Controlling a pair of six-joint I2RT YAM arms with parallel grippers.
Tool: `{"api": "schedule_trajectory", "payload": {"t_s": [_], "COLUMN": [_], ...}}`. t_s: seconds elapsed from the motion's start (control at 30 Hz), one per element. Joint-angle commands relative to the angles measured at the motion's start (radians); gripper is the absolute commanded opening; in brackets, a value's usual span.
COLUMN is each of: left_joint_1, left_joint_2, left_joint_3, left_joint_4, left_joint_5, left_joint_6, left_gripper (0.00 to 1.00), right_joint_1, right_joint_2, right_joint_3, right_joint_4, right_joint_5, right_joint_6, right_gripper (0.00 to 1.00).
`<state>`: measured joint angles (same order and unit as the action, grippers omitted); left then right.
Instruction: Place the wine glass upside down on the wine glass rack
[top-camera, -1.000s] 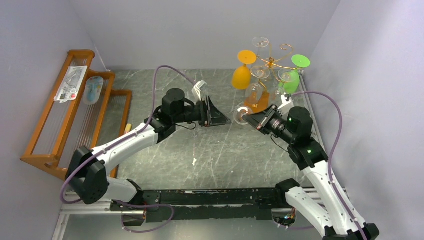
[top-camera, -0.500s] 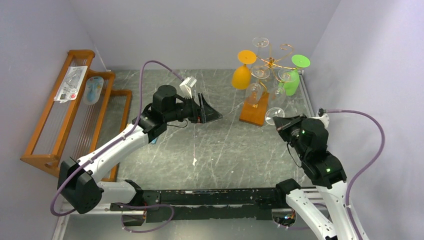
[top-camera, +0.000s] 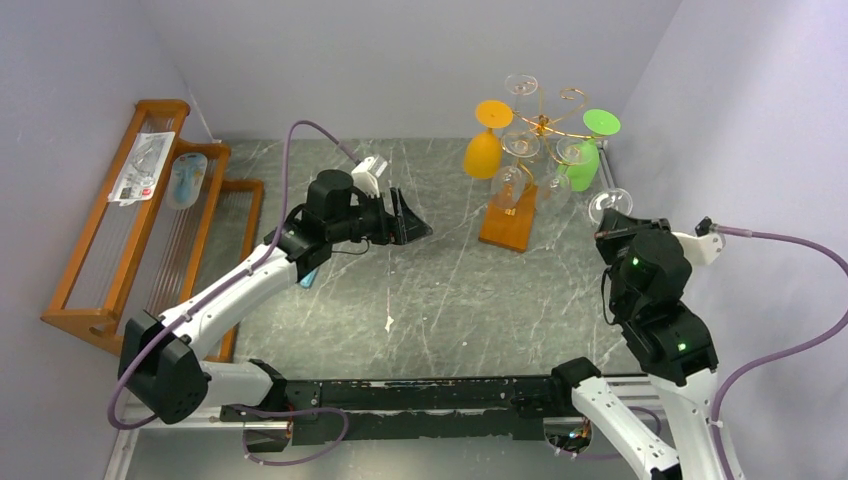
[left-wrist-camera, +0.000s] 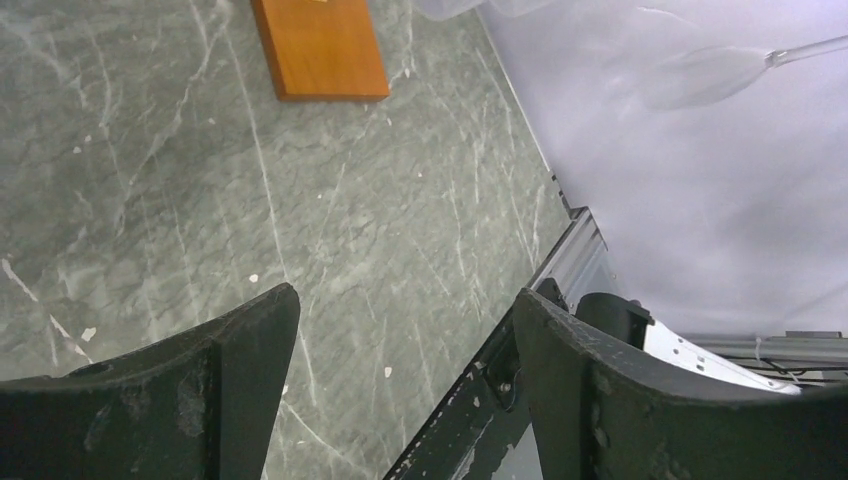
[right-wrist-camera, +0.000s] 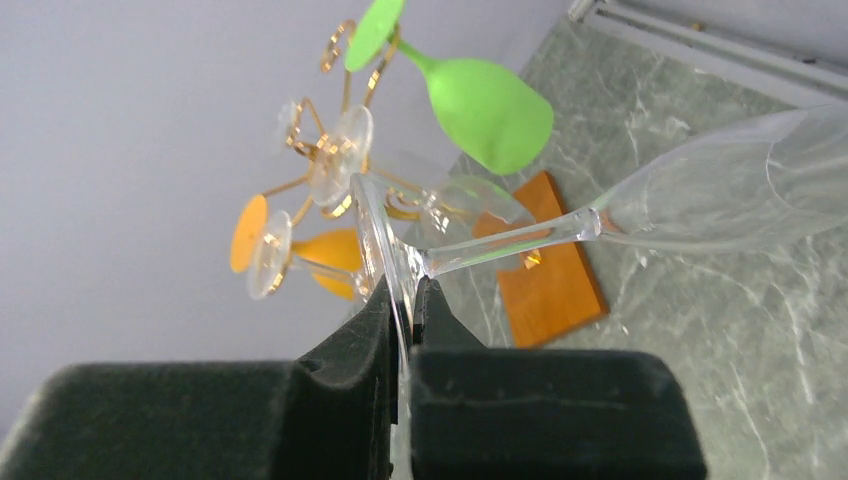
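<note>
Right wrist | right end effector (right-wrist-camera: 405, 300) pinches wine glass (right-wrist-camera: 720, 200) | left end effector (left-wrist-camera: 400, 310) wide | rack (right-wrist-camera: 550, 295) loaded

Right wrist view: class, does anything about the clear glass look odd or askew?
The wine glass is pinched only by the thin edge of its foot in the right gripper, with its bowl sticking out sideways. The hold looks precarious.

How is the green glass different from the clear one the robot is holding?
The green glass is solid green; the clear glass is see-through. The green glass hangs upside down on the rack; the clear glass is off the rack, its foot pinched in the right gripper. Both are stemmed wine glasses.
</note>
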<state>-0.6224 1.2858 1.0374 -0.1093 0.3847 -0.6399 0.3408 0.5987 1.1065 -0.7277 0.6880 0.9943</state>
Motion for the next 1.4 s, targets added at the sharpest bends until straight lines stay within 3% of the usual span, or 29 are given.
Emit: {"api": "schedule_trajectory", "payload": {"t_s": [0.0,0.1,0.23,0.33,0.6,0.8,1.03,1.37], "left_joint_1": [0.01,0.012,0.015,0.017,0.017,0.017,0.017,0.017], "left_joint_2": [0.028,0.035,0.036,0.023,0.006,0.004,-0.007,-0.013], "left_joint_3": [-0.027,-0.032,-0.024,-0.019,-0.007,-0.01,-0.023,-0.038], "left_joint_4": [0.018,0.021,0.005,0.015,0.017,0.016,0.047,0.061], "left_joint_5": [-0.018,-0.021,-0.011,0.022,0.047,0.059,0.069,0.084], "left_joint_6": [0.009,0.01,0.015,0.008,-0.005,-0.012,-0.039,-0.051], "left_gripper": [0.82,0.81,0.81,0.81,0.81,0.8,0.8,0.79], "right_joint_1": [0.004,0.004,0.004,0.004,0.004,0.002,-0.031,-0.299], "right_joint_2": [0.048,0.094,0.123,0.174,0.388,0.57,0.717,0.941], "right_joint_3": [0.059,0.096,0.094,0.134,0.234,0.365,0.457,0.535], "right_joint_4": [0.146,0.285,0.66,0.815,1.05,1.086,1.143,1.292], "right_joint_5": [0.108,0.117,0.109,0.056,-0.359,-0.604,-0.776,-1.001], "right_joint_6": [-0.07,-0.189,-0.451,-0.577,-0.721,-0.702,-0.622,-0.1], "right_gripper": [0.0,0.0,0.0,0.0,0.0,0.0,0.0,0.0]}}
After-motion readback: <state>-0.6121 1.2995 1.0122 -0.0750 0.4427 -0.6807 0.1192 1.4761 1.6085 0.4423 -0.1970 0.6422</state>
